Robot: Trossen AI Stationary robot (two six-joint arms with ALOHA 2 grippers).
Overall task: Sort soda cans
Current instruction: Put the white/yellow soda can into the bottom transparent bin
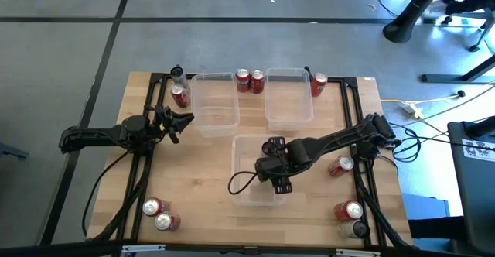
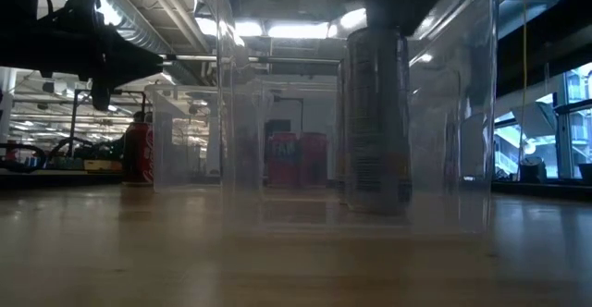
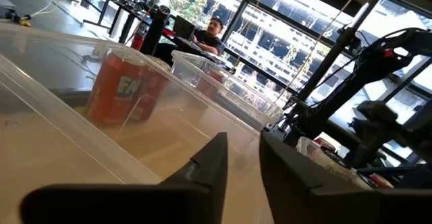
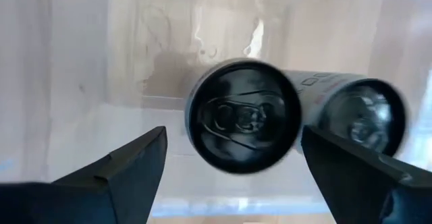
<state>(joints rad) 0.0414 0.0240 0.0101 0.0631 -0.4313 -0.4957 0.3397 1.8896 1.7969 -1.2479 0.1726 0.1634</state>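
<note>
On the left of the wooden counter (image 1: 209,172) we see the left gripper (image 1: 184,121) hovering just beside the left clear bin (image 1: 213,106), its fingers (image 3: 209,163) slightly parted with nothing between them. Behind it, at the counter's far left corner, a red can (image 1: 181,96) stands with a dark can (image 1: 178,74) just beyond it. At the near left corner two red cans (image 1: 158,214) sit side by side.

Moving toward the middle, a pair of red cans (image 1: 250,80) stands in the gap between the two far bins. In front of them is the near bin (image 1: 246,145), and the right gripper (image 1: 277,181) hovers above it. Its fingers (image 4: 128,166) are spread wide above a dark can (image 4: 243,116), which stands upright on the bin's floor; they are not touching it.

Farther right we find the right far bin (image 1: 289,98), with a red can (image 1: 318,84) just beyond its right side. Near the right edge one red can (image 1: 340,166) lies beside the right arm, and at the near right corner a red can (image 1: 349,210) sits next to a dark one (image 1: 356,228).
</note>
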